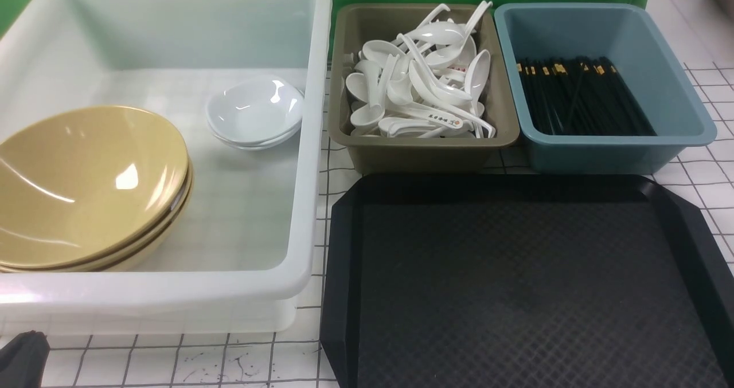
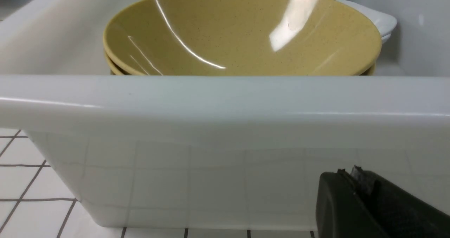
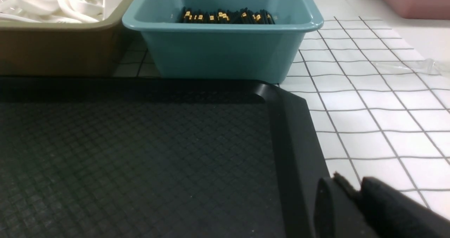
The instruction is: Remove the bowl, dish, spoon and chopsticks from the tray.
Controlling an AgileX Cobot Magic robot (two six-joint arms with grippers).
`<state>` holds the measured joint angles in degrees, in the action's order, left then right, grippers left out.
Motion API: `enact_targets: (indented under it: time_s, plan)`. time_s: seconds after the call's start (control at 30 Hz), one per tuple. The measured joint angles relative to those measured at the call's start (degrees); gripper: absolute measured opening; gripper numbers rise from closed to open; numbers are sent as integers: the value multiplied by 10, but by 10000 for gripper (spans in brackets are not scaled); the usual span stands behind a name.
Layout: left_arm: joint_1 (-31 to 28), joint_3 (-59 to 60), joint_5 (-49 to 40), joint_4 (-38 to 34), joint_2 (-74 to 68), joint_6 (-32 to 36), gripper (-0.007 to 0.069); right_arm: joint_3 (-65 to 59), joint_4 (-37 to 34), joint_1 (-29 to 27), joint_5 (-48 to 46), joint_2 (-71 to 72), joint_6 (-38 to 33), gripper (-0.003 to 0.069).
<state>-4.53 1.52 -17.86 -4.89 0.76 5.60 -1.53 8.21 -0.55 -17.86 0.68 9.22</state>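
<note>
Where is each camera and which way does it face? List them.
Front: between the arms, facing forward at white tub, olive tub, blue tub, tray; left arm's dark tip shows.
Left wrist: low outside the white tub's wall, facing yellow bowls over its rim; left pincer shows.
Right wrist: low over the tray's corner, facing the blue tub's chopsticks; right pincer shows.
Shared: front and right wrist both show tray and blue tub.

Lighting bright, even, from overhead. Glare patches and streaks on the yellow bowl (image 1: 86,187) and the white dish (image 1: 255,110). Soft shadows under the tubs fall across the tray (image 1: 344,250) far rim. Front view sharp; the wrist views are slightly soft, with the pincer (image 3: 355,203) blurred at the frame edge.
</note>
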Motion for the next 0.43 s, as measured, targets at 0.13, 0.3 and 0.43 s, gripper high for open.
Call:
enact_targets:
  time_s: [0.13,0.3,0.43]
  plan:
    - [0,0,0,0,0,0,-12,0,0,0,0,0,0,148]
    - [0,0,0,0,0,0,-12,0,0,0,0,0,0,153]
    - [0,0,0,0,0,0,-12,0,0,0,0,0,0,155]
